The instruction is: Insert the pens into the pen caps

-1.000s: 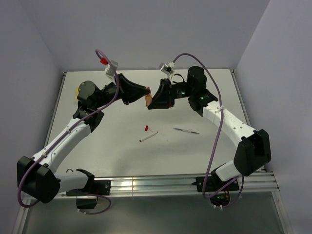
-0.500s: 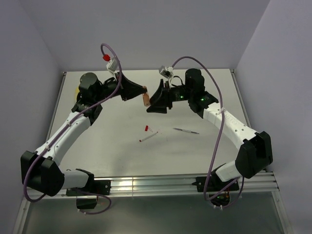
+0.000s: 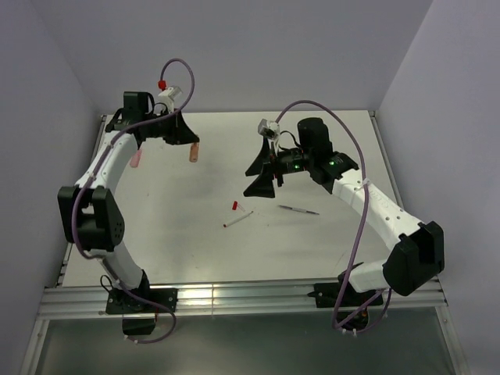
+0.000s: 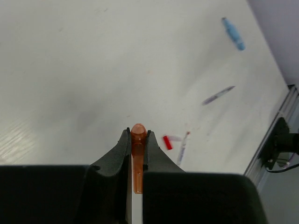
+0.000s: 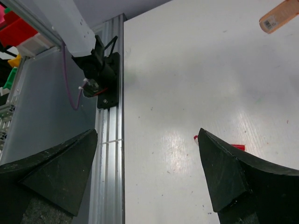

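- Left hand [image 4: 137, 133]: 1, clenched on 1 orange pen [image 4: 137, 161]; rounded end of pen protruding past the fingertips, held above the far left part of the worktop [image 3: 180, 234].
- Right hand [image 5: 147, 134]: 1, released, fingers spread wide, nothing between them; raised over the middle of the worktop.
- Pen caps: 1 counted, a red cap [image 3: 234, 205], lying on the worktop near its centre, just beside the upper end of the white pen; from the right wrist, partly hidden behind 1 finger.
- Thin pens on the worktop: 2. White stick pen [image 3: 238, 219], 1, lying slantwise below the red cap. Grey pen [image 3: 298, 209], 1, to the right of the white one and apart from it.
- Blue pen [image 4: 233, 33]: 1, seen only from the left wrist, lying alone, well apart from the red cap.
- Small pink piece [image 3: 136, 160]: 1, beside the left arm near the worktop's left edge; too small to tell whether pen or cap.
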`<state>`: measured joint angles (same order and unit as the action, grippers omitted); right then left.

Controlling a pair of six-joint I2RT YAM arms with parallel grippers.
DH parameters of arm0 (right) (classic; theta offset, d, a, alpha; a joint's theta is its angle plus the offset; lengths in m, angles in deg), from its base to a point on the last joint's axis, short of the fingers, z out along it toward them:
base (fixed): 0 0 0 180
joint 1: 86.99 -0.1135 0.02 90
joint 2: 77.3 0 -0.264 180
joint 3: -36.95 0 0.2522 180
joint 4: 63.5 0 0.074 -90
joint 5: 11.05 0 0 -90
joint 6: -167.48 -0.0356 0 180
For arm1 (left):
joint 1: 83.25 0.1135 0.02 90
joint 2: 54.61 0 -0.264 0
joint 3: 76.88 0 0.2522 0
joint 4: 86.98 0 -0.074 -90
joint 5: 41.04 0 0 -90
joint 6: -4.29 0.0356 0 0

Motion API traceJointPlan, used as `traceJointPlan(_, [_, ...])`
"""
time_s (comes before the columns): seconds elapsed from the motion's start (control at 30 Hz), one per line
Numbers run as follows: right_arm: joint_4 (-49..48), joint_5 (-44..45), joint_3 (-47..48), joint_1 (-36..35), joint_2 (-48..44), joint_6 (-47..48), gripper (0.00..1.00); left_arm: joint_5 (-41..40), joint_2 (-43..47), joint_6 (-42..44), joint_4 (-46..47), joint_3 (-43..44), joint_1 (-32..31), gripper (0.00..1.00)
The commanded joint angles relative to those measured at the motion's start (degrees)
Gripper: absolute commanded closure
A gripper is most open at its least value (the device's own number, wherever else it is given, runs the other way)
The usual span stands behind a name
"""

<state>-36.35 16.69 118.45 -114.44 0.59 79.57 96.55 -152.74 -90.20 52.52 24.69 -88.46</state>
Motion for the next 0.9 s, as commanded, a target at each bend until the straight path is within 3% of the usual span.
traceJointPlan(0.0, [2.08,1.17,-0.77,0.99,-2.13,3.01,0.04,-3.11,-6.97,13.71,-16.91,7.35,4.24,1.0])
traceJointPlan(0.2, [2.78,2.05,-2.35,1.6,-2.39,4.15,0.04,-9.97,-22.26,21.27,-26.58,20.96,10.39,1.0])
traceJointPlan(0.33, [3.66,1.97,-2.18,1.78,-1.43,4.5,0.04,-10.33,-30.79,23.82,-28.71,27.58,13.73,1.0])
traceJointPlan(0.87, [5.24,1.79,-0.69,1.87,1.13,4.68,0.03,-12.79,-40.56,22.07,-23.36,35.5,16.46,1.0])
